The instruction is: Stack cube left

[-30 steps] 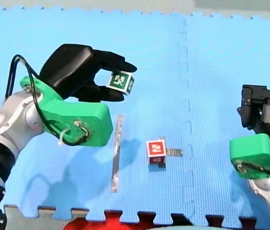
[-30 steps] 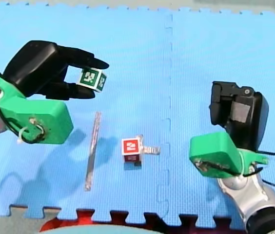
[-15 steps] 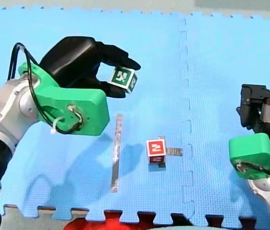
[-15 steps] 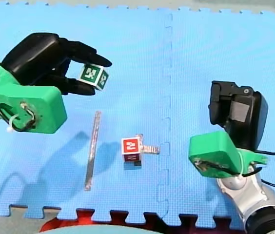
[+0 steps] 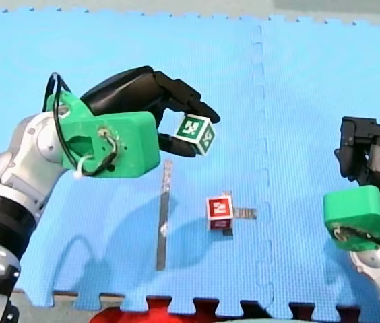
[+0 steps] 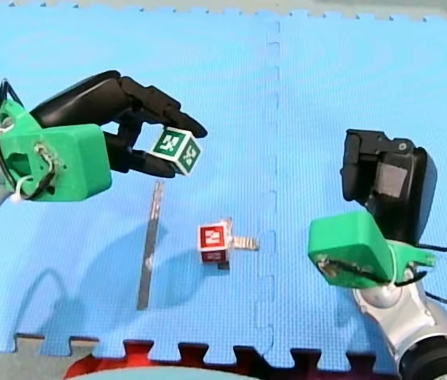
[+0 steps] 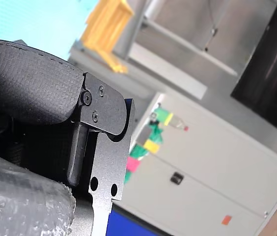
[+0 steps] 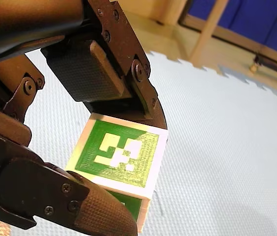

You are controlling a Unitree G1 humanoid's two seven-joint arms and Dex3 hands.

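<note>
My left hand (image 5: 183, 124) is shut on a green cube (image 5: 197, 133) with a white marker pattern, held in the air above the blue mat, up and left of the red cube. The second wrist view shows this green cube (image 8: 121, 164) pinched between black fingers (image 8: 87, 69). A red cube (image 5: 219, 208) with a white marker sits on the mat near the middle, apart from the hand. At the right edge of the mat my right hand (image 5: 368, 158) holds nothing.
A thin grey strip (image 5: 163, 215) lies on the blue foam mat (image 5: 298, 87) left of the red cube, and a small grey tab (image 5: 245, 213) lies right of it. The mat's jagged front edge (image 5: 190, 306) runs along the bottom.
My left hand has carried the green cube to the right and a little down, closer to the red cube. The right hand and red cube have stayed still.
</note>
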